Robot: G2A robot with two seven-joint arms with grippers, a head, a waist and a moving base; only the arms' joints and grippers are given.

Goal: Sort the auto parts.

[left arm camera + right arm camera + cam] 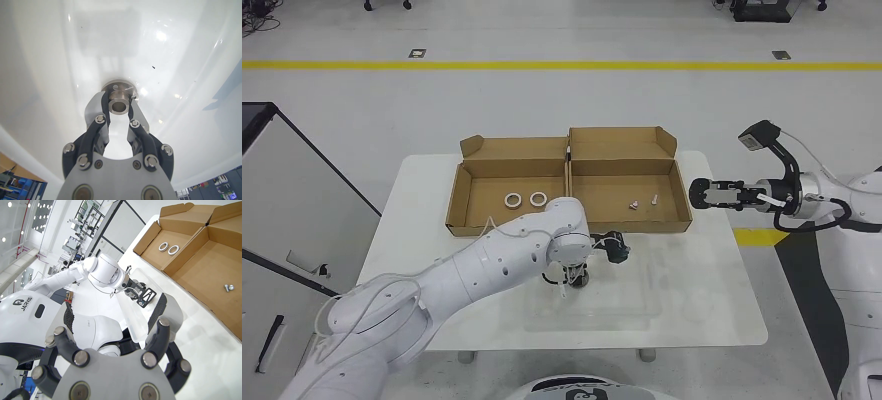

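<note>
A metal flanged bushing (pixel 117 102) stands flange down on the clear tray (pixel 637 300) in the middle of the table. My left gripper (pixel 118 106) points down over it and is shut on its neck, seen from above as the left gripper (pixel 579 276). Two metal rings (pixel 525 199) lie in the left cardboard box (pixel 464 165). Two small bolts (pixel 643 201) lie in the right cardboard box (pixel 623 140). My right gripper (pixel 115 313) hangs open and holds nothing, off the table's right edge beside the right box, at the right gripper (pixel 698 190).
Both boxes sit side by side at the table's far edge, their lids folded back. The white table (pixel 712 290) has bare room to the right of the tray and along its left side. A grey cabinet (pixel 292 200) stands left of the table.
</note>
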